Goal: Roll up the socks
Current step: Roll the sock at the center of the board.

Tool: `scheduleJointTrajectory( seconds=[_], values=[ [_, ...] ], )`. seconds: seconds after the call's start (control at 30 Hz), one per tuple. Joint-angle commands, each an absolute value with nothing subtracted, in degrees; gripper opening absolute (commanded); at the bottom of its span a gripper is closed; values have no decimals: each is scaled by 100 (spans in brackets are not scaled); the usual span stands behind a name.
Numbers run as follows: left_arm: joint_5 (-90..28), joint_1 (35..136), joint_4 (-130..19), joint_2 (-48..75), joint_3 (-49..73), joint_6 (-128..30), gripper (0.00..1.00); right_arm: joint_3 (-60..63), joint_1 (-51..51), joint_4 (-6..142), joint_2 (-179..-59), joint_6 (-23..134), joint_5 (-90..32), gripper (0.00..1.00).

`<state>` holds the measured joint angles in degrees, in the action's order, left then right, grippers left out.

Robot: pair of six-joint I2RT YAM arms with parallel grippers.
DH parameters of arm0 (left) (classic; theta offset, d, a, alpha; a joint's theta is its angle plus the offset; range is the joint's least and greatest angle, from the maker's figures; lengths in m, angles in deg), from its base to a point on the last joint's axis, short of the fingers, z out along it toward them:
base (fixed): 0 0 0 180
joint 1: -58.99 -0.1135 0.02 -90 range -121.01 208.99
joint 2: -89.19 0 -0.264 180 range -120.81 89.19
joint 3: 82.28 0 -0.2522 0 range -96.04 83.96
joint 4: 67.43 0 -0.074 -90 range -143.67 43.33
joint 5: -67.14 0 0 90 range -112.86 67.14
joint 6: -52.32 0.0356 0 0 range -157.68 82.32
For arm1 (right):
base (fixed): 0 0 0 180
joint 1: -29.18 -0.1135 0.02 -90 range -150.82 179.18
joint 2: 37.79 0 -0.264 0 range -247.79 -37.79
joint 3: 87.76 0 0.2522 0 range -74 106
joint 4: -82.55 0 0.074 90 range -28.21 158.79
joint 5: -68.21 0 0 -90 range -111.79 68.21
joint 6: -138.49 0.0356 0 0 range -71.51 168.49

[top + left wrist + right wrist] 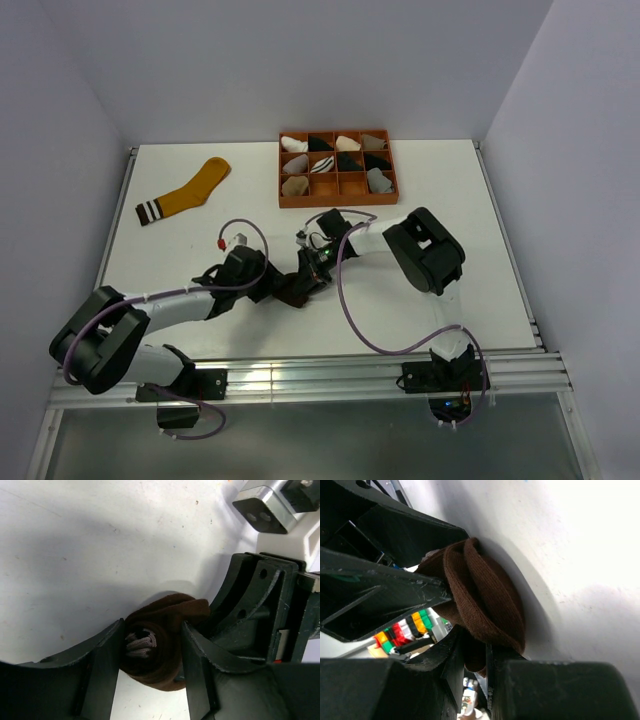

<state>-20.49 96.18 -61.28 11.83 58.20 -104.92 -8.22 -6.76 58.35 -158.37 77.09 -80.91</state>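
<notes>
While both pincers crowd it, the dark brown knitted sock roll (167,622) sits between the left pincer (150,655) jaws, not yet gripped, its coiled end facing that wrist. The right pincer (479,662), opposite, is narrow and nips the outer fold. The roll rests on the white counter (75,555).

Bright, even light; wrist views glare white (soft shadows).

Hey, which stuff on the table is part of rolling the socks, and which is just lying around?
In the job: brown sock, gripped by right tool; yellow sock, lying flat.
Just lying about: tray; bundles in it.
</notes>
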Motion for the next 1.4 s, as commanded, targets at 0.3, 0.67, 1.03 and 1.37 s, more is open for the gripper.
scheduleJointTrajectory(
  seconds=[0.3,0.67,1.03,1.37],
  values=[
    [-1144,9819,-4848,2299,6084,-11370,75,-1467,-694,6429,-15794,8443,-6697,1],
    [-1504,9880,-6069,2178,6577,-11607,69,-2038,-694,7371,-15618,9251,-6539,0],
    [-1785,9889,-6719,1282,6542,-11493,56,-2548,-668,8399,-15452,10095,-6171,0],
    [-1724,9889,-6238,807,6103,-11221,4,-2600,-712,8136,-14960,9411,-5432,27]
  ],
)
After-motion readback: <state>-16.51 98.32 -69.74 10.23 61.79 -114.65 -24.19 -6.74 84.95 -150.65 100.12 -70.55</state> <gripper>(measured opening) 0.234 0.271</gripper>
